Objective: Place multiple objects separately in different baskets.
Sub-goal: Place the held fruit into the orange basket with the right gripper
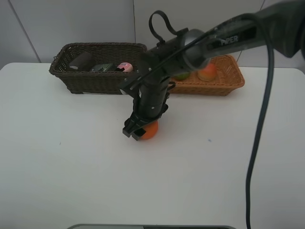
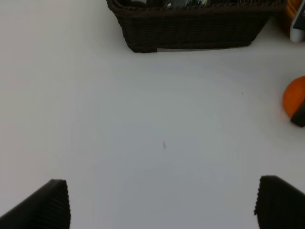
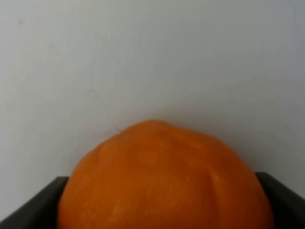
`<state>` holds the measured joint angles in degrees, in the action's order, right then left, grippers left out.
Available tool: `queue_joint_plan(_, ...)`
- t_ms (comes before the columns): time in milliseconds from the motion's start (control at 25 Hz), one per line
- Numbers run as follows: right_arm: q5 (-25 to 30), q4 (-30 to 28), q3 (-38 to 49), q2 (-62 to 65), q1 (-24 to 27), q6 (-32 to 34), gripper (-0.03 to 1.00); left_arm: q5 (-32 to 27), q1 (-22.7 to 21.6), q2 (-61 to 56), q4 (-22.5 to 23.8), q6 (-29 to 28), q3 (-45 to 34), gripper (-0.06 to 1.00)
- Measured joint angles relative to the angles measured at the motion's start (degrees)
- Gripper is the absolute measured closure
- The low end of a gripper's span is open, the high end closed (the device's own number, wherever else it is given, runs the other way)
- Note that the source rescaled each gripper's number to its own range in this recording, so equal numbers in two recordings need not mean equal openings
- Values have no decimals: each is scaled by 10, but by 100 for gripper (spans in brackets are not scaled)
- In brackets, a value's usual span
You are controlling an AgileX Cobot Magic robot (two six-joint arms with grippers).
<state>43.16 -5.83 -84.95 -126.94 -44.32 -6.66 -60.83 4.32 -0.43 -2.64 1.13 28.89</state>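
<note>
Clearly the right gripper point(image 1: 137, 130) has its jaws around the round orange fruit point(image 1: 149, 130) sitting on the white desk point(image 1: 71, 167), apparently the last loose piece. It probably belongs with the other fruit in the shallow orange-tan wicker basket point(image 1: 224, 86). Idle, the left gripper point(image 2: 162, 202) hangs open above bare desk.

right arm point(image 1: 205, 45) reaching across middle from upper right, wrist bent down, right hand point(image 1: 138, 130) low at bench, fingers either side of orange point(image 1: 149, 130), closed on it. left hand point(image 2: 162, 200) spread wide, hovering, holding nothing.
</note>
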Motion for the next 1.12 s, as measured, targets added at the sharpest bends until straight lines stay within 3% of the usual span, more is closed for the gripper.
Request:
queue_joint_plan(920,13,0,1,27,0,1,31,0,0,0,0,0,0,-2)
queue_joint_plan(1120,26,6,1,74,15,48,31,0,0,0,0,0,0,-2)
